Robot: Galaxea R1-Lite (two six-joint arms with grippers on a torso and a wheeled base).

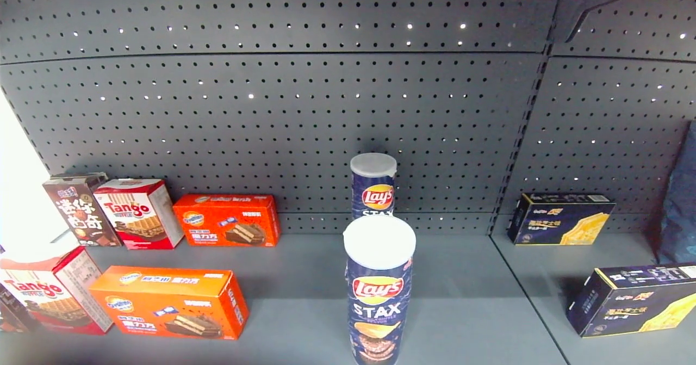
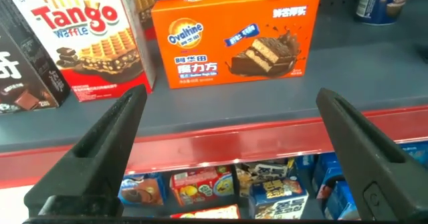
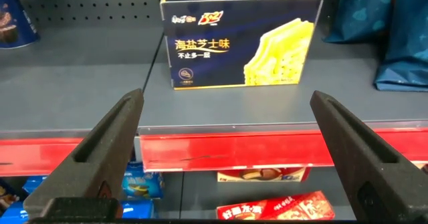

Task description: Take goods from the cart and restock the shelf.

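- Left gripper: the two black fingers are spread wide with nothing between them. It hangs just in front of the shelf's front lip.
- Right gripper: fingers equally wide apart and empty, in front of the same lip further along.
- Red price strip: runs along the front lip, just beyond both sets of fingertips.
- Straight beyond the left gripper: a flat orange cardboard box, standing on its long edge near the front, face outward.
- Just beside it: a red-and-white wafer box, upright. A dark brown box stands next to that.
- Back row on the robot's left, by the grey perforated back panel: a second orange box, a second wafer box and a brown chocolate box, side by side.
- Centre: two tall dark blue chip cans with white lids, both upright, one behind the other and apart. The front can stands near the front; the rear can stands by the back panel.
- Straight beyond the right gripper: a dark blue and yellow cracker box, upright near the front edge.
- A matching cracker box stands behind it at the back panel. A blue bag stands at the far right.
- All these goods rest on the grey metal shelf board.
- Lower tier under the lip: assorted small packs, too cramped to identify.
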